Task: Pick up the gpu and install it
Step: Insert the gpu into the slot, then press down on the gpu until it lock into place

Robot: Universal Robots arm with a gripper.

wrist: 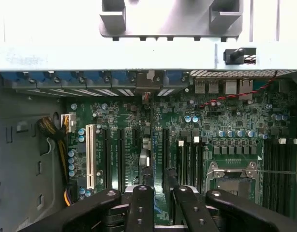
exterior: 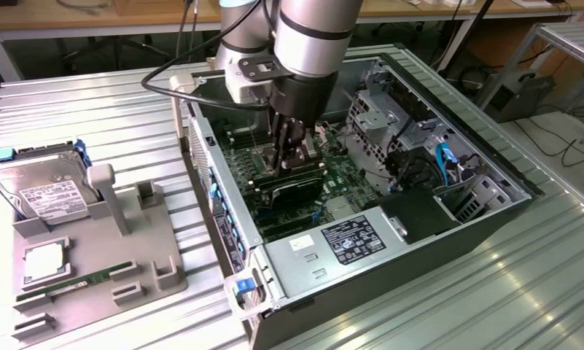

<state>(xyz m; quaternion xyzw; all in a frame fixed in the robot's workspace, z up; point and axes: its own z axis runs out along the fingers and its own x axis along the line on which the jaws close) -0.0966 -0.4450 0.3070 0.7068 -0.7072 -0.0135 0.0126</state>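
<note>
Black fingers [wrist: 140, 205] of the gripper [exterior: 294, 157] are pinching the gpu [exterior: 289, 191] edge-on, probably so it is standing upright over a motherboard [wrist: 226, 130] slot inside the open computer case [exterior: 486, 157].

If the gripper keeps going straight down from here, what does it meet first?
Most likely the motherboard and its expansion slots: the gripper, holding the gpu edge-on, points straight at them. How much gap is left is unclear.
</note>
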